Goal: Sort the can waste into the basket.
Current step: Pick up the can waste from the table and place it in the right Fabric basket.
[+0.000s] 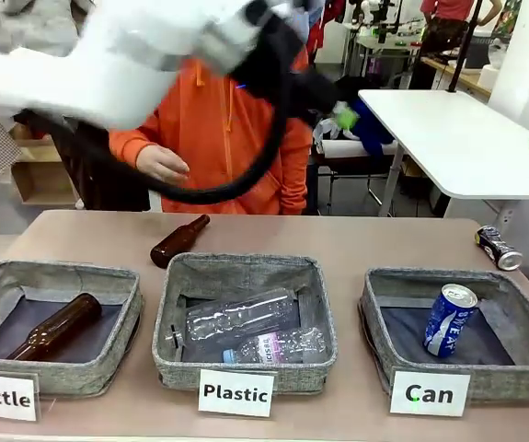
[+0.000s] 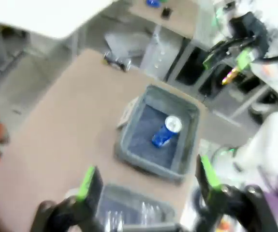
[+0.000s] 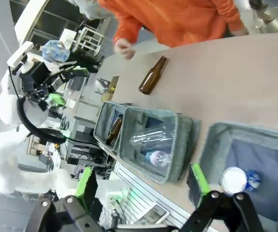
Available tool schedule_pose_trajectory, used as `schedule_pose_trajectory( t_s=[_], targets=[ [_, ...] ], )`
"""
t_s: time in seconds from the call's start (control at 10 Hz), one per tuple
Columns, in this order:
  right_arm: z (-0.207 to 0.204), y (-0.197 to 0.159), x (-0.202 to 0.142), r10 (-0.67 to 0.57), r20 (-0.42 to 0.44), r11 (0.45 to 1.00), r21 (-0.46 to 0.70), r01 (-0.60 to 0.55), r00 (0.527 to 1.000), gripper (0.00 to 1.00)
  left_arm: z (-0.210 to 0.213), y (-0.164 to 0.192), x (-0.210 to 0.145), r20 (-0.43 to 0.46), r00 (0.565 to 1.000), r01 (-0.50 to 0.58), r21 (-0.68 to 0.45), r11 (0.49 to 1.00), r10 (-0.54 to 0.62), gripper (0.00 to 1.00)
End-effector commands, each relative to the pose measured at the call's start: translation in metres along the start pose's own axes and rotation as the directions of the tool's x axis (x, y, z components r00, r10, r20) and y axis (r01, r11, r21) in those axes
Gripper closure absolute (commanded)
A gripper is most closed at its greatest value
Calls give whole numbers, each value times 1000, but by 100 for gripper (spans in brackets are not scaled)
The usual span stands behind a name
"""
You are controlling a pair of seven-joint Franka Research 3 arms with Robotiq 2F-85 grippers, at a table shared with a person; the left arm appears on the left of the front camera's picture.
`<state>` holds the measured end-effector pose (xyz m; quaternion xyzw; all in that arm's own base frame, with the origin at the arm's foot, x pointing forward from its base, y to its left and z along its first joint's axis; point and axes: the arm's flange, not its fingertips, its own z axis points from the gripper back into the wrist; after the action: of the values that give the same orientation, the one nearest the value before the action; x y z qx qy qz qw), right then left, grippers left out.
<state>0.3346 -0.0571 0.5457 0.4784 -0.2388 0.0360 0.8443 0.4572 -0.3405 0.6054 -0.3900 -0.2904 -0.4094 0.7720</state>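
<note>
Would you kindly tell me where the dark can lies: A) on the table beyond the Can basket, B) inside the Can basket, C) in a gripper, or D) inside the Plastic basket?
A: the dark can lies on its side on the table, beyond the Can basket, which holds the blue can.

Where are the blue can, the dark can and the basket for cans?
blue can [image 1: 449, 320]: front view, on its printed side.
dark can [image 1: 499, 248]: front view, on the middle of its body.
Can basket [image 1: 512, 379]: front view, on its front wall.
</note>
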Motion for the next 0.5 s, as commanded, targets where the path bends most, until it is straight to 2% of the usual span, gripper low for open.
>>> schedule_pose_trajectory(
  t_s=[0.0, 0.1, 0.2, 0.3, 0.4],
  targets=[
    [-57, 4, 12, -108, -23, 990, 88, 110, 994, 0, 79, 9, -95, 98, 954, -278, -49, 959, 282, 0],
    [-83, 1, 12, -202, -72, 967, 142, 210, 977, 0, 106, 32, -134, 183, 896, -396, -86, 914, 405, 0],
    [-105, -6, 12, -318, -122, 922, 190, 337, 940, 0, 130, 53, -175, 240, 845, -456, -143, 878, 478, 0],
    [-119, -12, 11, -388, -155, 886, 210, 414, 909, 0, 145, 72, -218, 219, 800, -526, -188, 829, 558, 0],
    [-125, -16, 13, -410, -157, 881, 186, 434, 899, 0, 150, 86, -259, 140, 780, -576, -220, 787, 610, 0]
  ],
)
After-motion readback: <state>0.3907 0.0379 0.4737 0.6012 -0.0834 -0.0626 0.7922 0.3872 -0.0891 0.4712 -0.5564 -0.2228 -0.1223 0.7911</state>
